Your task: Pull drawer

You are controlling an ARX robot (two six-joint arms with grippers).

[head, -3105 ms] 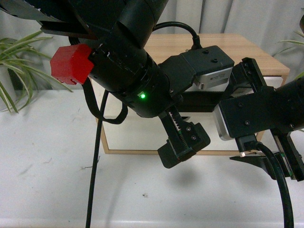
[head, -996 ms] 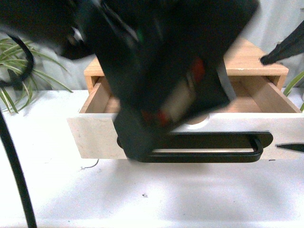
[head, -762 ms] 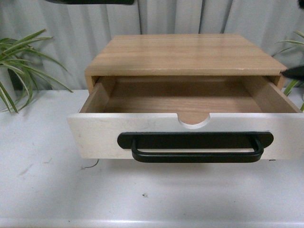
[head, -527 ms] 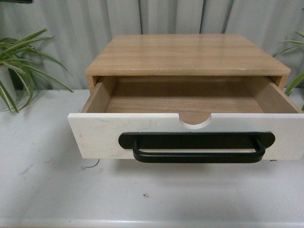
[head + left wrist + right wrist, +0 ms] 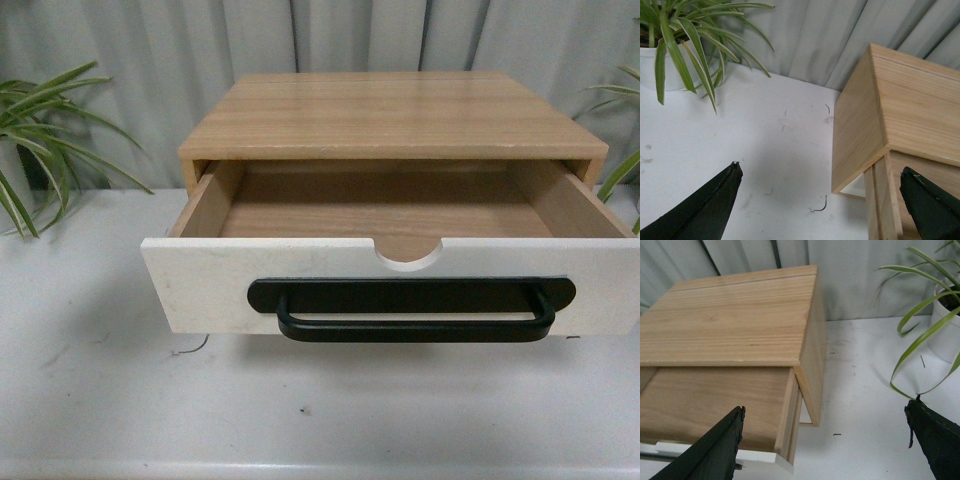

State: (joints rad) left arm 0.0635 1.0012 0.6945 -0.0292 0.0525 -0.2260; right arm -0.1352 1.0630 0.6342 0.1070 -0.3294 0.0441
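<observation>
While sitting pulled well out of the wooden cabinet (image 5: 395,112) at the centre of the front view, the drawer (image 5: 390,285) is showing its light wood floor and side walls, white front facing the camera across the lower middle of the frame. Running along that front, a long black bar handle (image 5: 412,308); cut into the top edge above it, a half-round notch (image 5: 409,256). Resting on a white table (image 5: 100,400), with grey curtain (image 5: 150,60) filling the upper frame and a green plant (image 5: 45,120) leaning in at the left edge. No arm appearing in the front view.

Seen from the left wrist, the left gripper (image 5: 822,205) is hanging spread wide, black fingertips (image 5: 705,210) at the lower left and lower right corners, holding nothing, with the cabinet's side at the right of the frame and a potted plant at the upper left.

Seen from the right wrist, the right gripper (image 5: 827,445) is likewise gaping apart and holding nothing, fingertips (image 5: 710,452) at both lower corners, the pulled-out drawer lying at the lower left beneath the cabinet top.
</observation>
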